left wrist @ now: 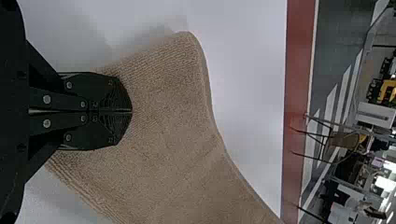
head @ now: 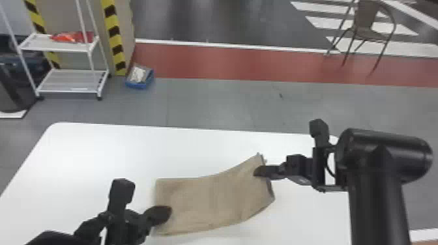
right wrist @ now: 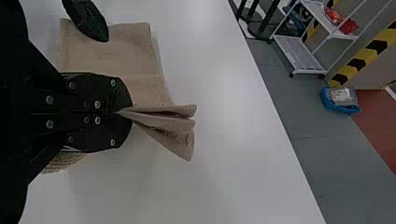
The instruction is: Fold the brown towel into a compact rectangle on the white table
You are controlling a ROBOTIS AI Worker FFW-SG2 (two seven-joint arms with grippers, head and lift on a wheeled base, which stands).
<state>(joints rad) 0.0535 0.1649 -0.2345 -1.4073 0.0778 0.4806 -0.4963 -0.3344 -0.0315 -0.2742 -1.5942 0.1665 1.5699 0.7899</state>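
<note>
Mid-fold, it seems; the right gripper clenches the brown towel's bunched right end; the left gripper, closed, is at its left end; its long axis runs left-right over the worktop, right end angling away; next, probably carry that end leftward.

A white rack, a blue bin and a chair stand on the floor

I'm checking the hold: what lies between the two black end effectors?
The brown cloth towel stretches from left end effector to right end effector, seen in the head view.
</note>
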